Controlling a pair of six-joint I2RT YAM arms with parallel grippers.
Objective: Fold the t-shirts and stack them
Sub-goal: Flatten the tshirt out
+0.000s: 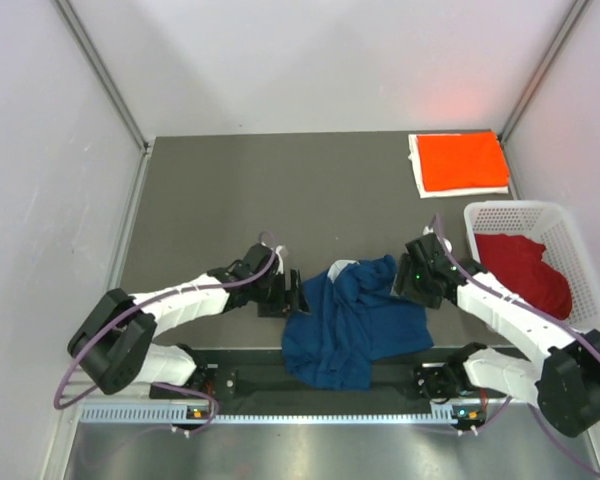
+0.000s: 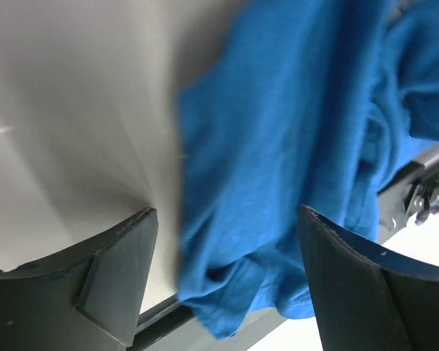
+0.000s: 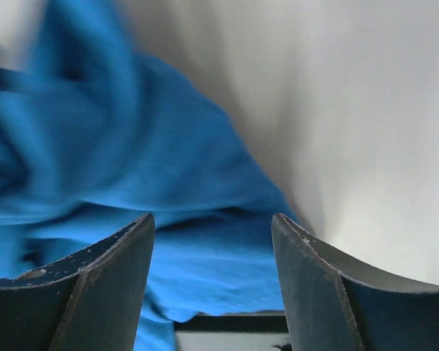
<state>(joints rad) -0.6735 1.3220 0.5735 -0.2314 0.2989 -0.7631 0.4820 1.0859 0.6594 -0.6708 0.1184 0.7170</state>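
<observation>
One blue t-shirt, one orange-red t-shirt, one dark red t-shirt, one basket, one left claw, one right claw

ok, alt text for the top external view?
A crumpled blue t-shirt lies at the table's near edge, the left gripper beside its left side, the right gripper beside its right. A folded orange-red t-shirt sits far right; a dark red t-shirt lies in the white basket.
</observation>
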